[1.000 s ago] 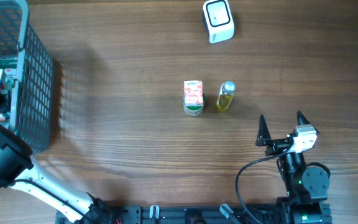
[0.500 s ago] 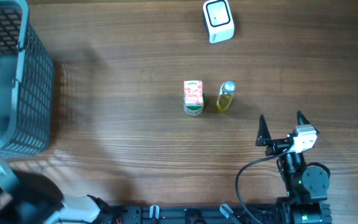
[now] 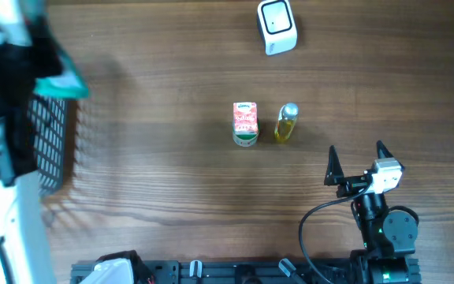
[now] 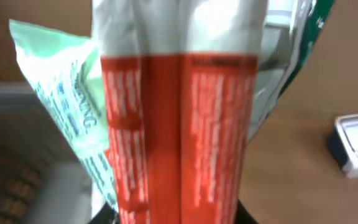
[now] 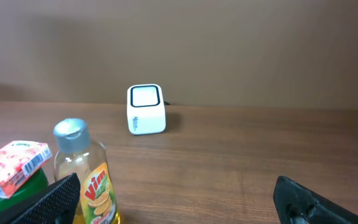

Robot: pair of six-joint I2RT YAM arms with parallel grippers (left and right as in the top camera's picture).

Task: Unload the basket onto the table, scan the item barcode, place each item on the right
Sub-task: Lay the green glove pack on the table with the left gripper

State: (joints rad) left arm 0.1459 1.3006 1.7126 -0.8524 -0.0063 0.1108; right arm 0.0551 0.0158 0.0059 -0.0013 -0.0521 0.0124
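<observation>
**Left wrist, overhead and right wrist views.** Nearest the lens, the left hand (image 4: pixel 179 218) is closed on a red-and-white packet (image 4: pixel 179 124). The packet fills the left wrist view, and only dark slivers of the fingers show at its foot. Its long axis runs straight out from the hand, upright in that view. Its print is too blurred to tell whether a barcode faces the camera. A pale green packet (image 4: pixel 61 112) shows beside and behind it; whether the hand also grips this one cannot be told. The mesh basket (image 3: pixel 53 150) lies below, at the left end of the bench (image 3: pixel 172 197), and the raised arm partly hides it from overhead. The white scanner (image 4: pixel 355 146) appears low and to the right of the held packet, well apart from it, near the far edge of the bench. The coming move is judged to be a carry across and away from the basket, followed by a turn that presents the coded face to the scanner's window. The right hand (image 3: pixel 357 154) rests near the front edge with its fingers spread fully apart and nothing between them. From overhead it lies nearer the scanner than the left arm does. A yellow bottle (image 3: pixel 287 123) and a pink carton (image 3: pixel 245 118) stand just beside each other between that hand and the scanner. The bench is brown wood grain, and a plain brown wall (image 5: pixel 229 50) lies beyond it.
</observation>
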